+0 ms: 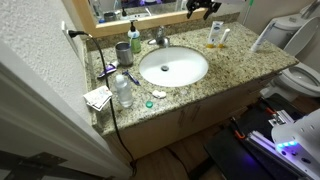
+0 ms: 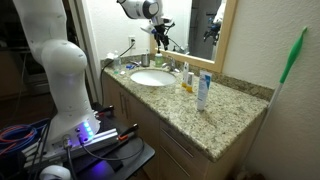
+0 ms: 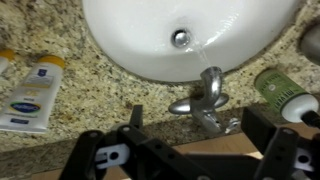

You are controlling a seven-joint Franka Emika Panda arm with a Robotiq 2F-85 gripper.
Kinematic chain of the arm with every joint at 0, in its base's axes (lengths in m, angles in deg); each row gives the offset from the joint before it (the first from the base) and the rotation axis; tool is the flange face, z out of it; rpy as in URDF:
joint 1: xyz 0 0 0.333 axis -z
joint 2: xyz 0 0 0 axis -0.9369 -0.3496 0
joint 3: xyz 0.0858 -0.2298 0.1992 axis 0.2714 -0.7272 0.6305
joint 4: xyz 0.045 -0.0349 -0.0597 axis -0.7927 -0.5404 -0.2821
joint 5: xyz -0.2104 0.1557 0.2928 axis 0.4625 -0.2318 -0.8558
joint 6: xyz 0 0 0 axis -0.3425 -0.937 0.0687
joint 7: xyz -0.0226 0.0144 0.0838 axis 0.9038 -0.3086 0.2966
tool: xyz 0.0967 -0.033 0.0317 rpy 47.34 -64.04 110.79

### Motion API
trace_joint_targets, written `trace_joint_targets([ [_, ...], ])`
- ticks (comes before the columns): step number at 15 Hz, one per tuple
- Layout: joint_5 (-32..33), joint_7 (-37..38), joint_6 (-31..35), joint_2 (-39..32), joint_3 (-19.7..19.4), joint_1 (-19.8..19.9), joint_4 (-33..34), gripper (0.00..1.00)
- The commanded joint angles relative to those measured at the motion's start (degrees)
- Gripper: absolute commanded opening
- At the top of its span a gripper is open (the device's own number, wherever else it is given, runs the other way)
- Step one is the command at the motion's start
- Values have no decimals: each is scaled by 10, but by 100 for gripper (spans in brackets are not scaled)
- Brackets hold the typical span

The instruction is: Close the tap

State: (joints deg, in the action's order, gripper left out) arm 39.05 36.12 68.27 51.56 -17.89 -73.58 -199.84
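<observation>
The tap (image 3: 205, 98) is a small silvery metal faucet at the back rim of the white oval basin (image 3: 130, 40); its spout points over the bowl, and a faint streak runs from it toward the drain. It also shows in both exterior views (image 1: 158, 38) (image 2: 163, 62). My gripper (image 3: 198, 125) is open, with its two dark fingers on either side of the tap and not touching it. In both exterior views the gripper (image 1: 205, 8) (image 2: 160, 30) hangs above the tap, in front of the mirror.
A green pump bottle (image 1: 135, 40) (image 3: 283, 92) and a grey cup (image 1: 122, 52) stand beside the tap. White tubes (image 3: 30, 90) (image 1: 216, 36) lie on its other side. The granite counter (image 1: 230, 60) holds small toiletries (image 1: 120, 88). A toilet (image 1: 300, 75) is nearby.
</observation>
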Motion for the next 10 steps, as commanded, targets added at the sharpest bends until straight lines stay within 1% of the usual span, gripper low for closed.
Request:
trace_joint_targets([
  [1,47,10,-57,-97,-2,3,108,100],
  [2,48,7,-60,-126,-3,-1,142,100],
  [5,-14,-43,-48,-207,6,-3,238,100],
  [6,-23,-45,-54,-231,17,3,270,100],
  [7,-39,-49,-66,-245,13,-6,294,100],
  [8,-19,-33,-38,-200,-1,-11,226,100],
  [10,-32,-37,-43,-234,1,-16,269,100],
])
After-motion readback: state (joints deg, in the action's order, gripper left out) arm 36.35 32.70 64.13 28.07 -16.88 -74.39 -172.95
